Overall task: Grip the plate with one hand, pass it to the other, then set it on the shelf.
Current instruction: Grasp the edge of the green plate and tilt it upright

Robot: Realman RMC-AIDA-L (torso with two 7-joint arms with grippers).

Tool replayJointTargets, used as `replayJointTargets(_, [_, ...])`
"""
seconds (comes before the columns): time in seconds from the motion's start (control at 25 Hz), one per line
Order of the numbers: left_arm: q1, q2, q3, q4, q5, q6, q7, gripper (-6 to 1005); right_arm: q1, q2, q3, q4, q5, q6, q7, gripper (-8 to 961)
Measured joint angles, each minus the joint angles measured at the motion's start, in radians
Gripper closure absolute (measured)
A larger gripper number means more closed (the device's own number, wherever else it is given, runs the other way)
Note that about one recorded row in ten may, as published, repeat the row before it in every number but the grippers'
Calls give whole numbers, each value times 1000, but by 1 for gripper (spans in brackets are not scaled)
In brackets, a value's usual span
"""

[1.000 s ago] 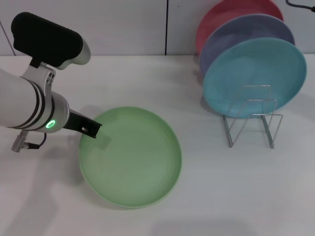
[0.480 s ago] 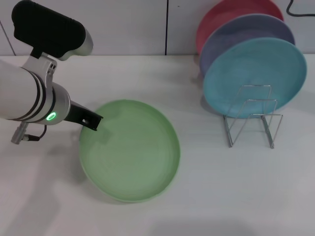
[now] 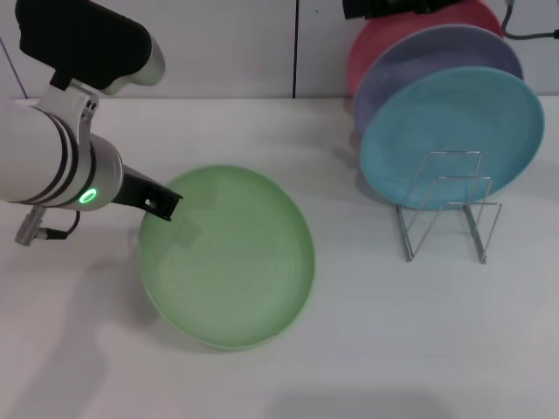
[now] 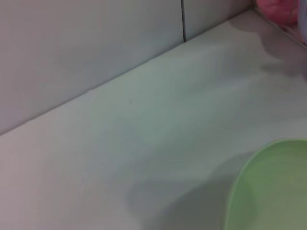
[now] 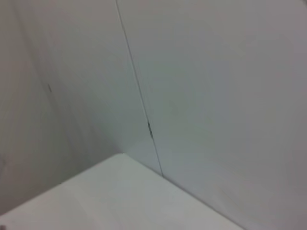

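Matte green round plate | left gripper clamping rim

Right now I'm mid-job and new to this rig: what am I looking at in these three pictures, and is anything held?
It is a two-armed robot. The head camera looks down on a white table. The left gripper grips the rim of the green plate. To the right stands a wire rack with a turquoise plate, a lavender plate and a pink plate in it. The left wrist camera shows the green plate's edge and the table; the right wrist camera shows only wall and a table corner. The right gripper is just in sight above the pink plate.
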Motion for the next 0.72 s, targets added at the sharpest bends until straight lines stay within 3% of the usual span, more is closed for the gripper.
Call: replayJointTargets(0.72, [-9, 5, -35, -52, 0, -17, 26, 978, 42, 0, -9, 74, -91, -15, 12, 131])
